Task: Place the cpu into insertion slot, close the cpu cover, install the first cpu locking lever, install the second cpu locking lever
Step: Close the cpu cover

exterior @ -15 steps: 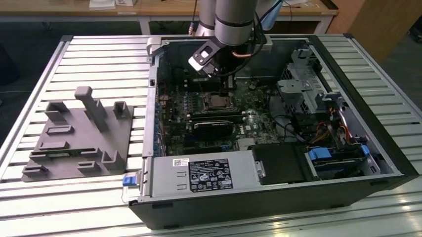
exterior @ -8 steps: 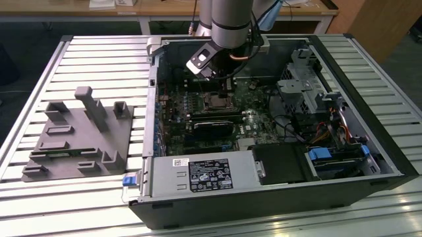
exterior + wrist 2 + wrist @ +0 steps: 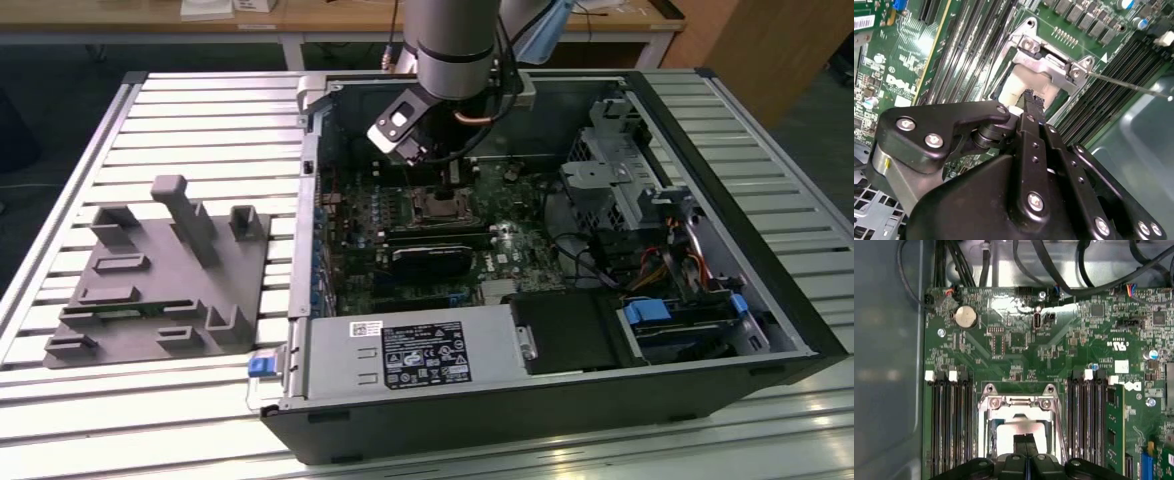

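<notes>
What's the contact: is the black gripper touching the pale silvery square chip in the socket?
Cannot tell. In both wrist views the black gripper overlaps the pale silvery square cpu; neither shows contact or a gap plainly.

One computer case (image 3: 534, 420) on the counter (image 3: 200, 110) — one grey fixture block (image 3: 147, 290) beside it. One robot arm (image 3: 454, 40). Inside: one insertion slot (image 3: 438, 206), one cpu cover (image 3: 1019, 401) with two hinge screws (image 3: 995, 402), one coin battery (image 3: 965, 316) — two banks of memory slots (image 3: 951, 425).
</notes>
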`<act>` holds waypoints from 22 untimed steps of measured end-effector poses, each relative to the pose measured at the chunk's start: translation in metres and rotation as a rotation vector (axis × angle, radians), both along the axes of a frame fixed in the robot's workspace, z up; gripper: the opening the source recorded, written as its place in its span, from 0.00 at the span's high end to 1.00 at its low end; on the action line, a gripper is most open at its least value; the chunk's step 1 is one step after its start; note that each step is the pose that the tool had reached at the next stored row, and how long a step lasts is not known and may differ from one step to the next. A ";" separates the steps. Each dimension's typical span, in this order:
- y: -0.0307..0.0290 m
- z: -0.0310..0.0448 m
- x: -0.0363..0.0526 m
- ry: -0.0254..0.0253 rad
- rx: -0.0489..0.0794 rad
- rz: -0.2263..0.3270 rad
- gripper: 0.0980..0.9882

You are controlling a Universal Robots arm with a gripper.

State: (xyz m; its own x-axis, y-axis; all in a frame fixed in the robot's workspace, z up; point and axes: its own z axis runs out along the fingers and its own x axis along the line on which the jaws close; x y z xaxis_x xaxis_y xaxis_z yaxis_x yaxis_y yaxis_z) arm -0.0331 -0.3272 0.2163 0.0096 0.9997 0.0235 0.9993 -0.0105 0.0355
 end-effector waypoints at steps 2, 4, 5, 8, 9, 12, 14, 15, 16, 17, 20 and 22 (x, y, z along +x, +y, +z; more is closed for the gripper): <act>0.0000 0.0000 -0.0005 0.0000 0.000 0.000 0.99; 0.0000 0.0000 -0.0008 0.0000 0.000 0.000 0.99; 0.0000 0.0000 -0.0009 0.0000 0.000 0.000 0.99; -0.0001 0.0000 -0.0009 0.0000 -0.001 0.010 0.99; -0.0001 0.0000 -0.0009 -0.0001 -0.001 0.019 0.99; 0.0000 0.0000 -0.0009 -0.0001 -0.001 0.068 0.99; 0.0000 0.0000 -0.0009 -0.0001 -0.001 0.105 0.99; 0.0000 0.0000 -0.0009 -0.0002 -0.001 0.123 0.99; 0.0000 0.0000 -0.0009 -0.0002 -0.001 0.141 0.99; 0.0000 0.0000 -0.0009 -0.0002 -0.001 0.158 0.99; 0.0000 0.0000 -0.0009 -0.0002 -0.001 0.214 0.99; 0.0000 0.0000 -0.0009 -0.0002 -0.001 0.250 0.99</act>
